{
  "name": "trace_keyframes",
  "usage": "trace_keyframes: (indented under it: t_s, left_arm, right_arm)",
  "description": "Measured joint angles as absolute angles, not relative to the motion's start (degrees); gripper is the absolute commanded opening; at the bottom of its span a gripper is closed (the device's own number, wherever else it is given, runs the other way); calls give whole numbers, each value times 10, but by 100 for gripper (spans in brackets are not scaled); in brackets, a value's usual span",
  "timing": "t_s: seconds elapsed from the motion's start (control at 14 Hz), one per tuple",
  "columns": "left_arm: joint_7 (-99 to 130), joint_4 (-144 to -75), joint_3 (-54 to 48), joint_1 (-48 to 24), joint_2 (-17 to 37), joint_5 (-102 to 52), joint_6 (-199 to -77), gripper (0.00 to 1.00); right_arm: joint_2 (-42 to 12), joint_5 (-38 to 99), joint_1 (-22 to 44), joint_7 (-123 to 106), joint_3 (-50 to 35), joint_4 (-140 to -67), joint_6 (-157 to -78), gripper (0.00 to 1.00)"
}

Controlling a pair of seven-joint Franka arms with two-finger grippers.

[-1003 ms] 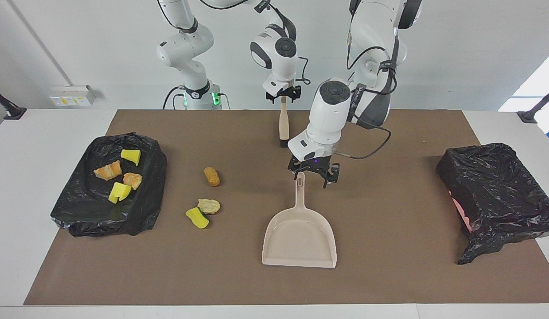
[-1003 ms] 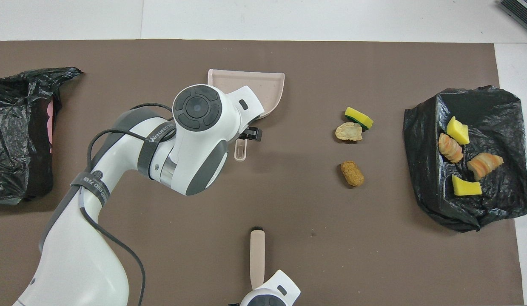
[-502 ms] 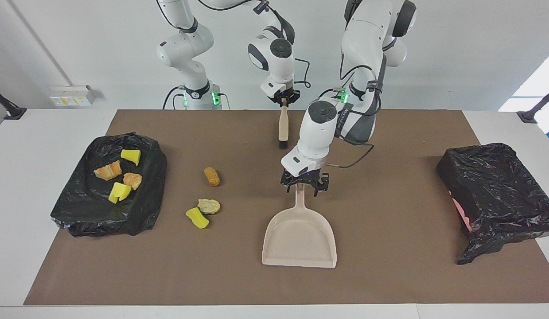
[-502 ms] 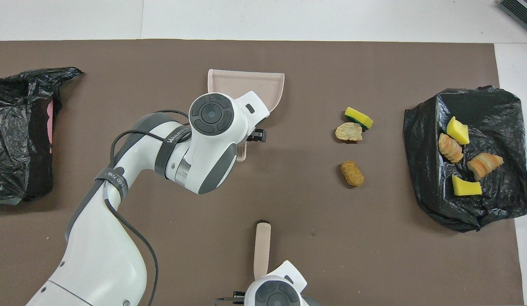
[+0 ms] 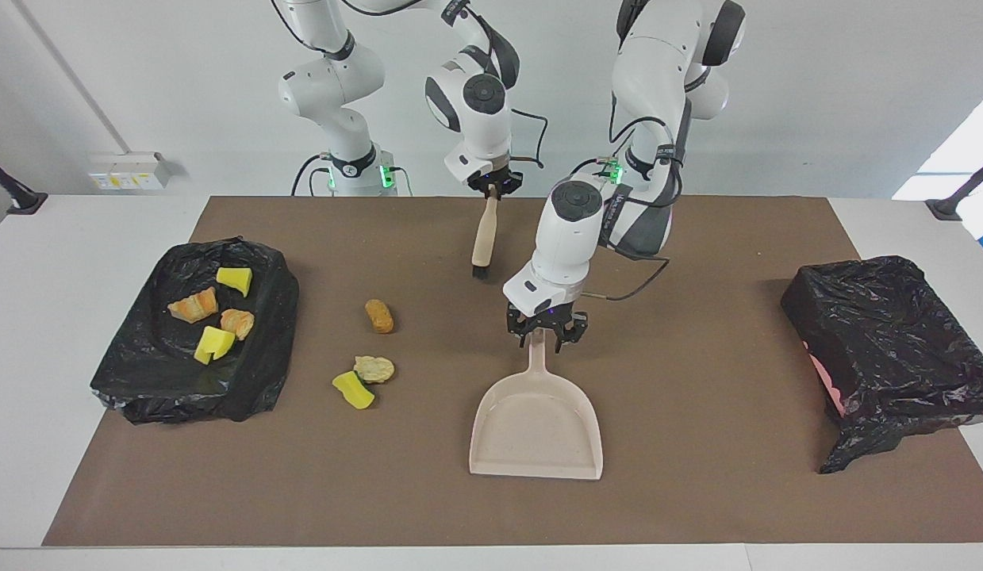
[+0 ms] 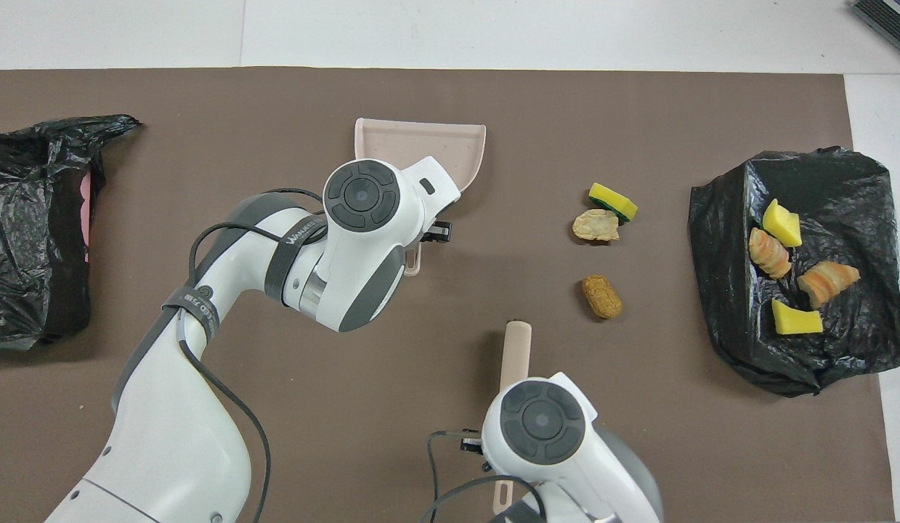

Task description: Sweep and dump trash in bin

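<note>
Three loose pieces of trash lie on the brown mat: a tan lump, a flat pale lump and a yellow sponge chunk. The bin, lined with a black bag, sits at the right arm's end and holds several more scraps. My right gripper is shut on the handle of the beige brush, which hangs tilted with its bristles down. My left gripper is down at the handle of the beige dustpan, which lies flat on the mat.
A second container wrapped in a black bag stands at the left arm's end of the table. The brown mat covers most of the white table.
My right arm has lifted the brush and swung it out over the mat toward the loose trash. My left gripper came down onto the dustpan handle and narrowed; the dustpan has not moved.
</note>
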State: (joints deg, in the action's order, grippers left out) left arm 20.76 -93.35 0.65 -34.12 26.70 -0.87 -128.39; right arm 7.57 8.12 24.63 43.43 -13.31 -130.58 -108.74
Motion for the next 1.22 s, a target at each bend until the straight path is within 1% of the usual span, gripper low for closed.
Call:
trace_keyframes:
  t_s: [0.22, 0.43, 0.5, 0.65, 0.72, 0.79, 1.0, 1.15, 1.22]
  left_arm:
    - [208, -936, 6, -342, 267, -9, -1283, 55]
    - [208, -940, 6, -342, 267, -9, -1283, 55]
    - [208, -940, 6, -342, 267, -9, -1283, 50]
    - [207, -940, 6, -342, 267, -9, -1284, 12]
    - [205, -940, 6, -342, 267, -8, -1285, 8]
    - [199, -940, 6, -342, 267, -8, -1285, 6]
    - [163, -940, 9, -342, 266, -8, -1285, 0]
    - [114, -939, 15, -341, 261, -7, -1281, 0]
    - [75, -938, 19, -338, 254, -7, -1270, 0]
  right_arm:
    - [70, -13, 154, 339, -131, -1275, -1059, 0]
    - [43, -109, 76, 218, -130, -1255, -1060, 0]
    - [32, -147, 52, 183, -130, -1248, -1064, 0]
    - [5, -221, 13, 126, -130, -1218, -1069, 0]
    - [-16, -258, -4, 100, -130, -1191, -1070, 0]
    - [-39, -282, -17, 75, -130, -1161, -1071, 0]
    - [-137, -316, -32, 20, -131, -1059, -1071, 0]
    - [-183, -316, -20, 19, -135, -1031, -1068, 0]
    - [-195, -311, -13, 19, -136, -1028, -1064, 0]
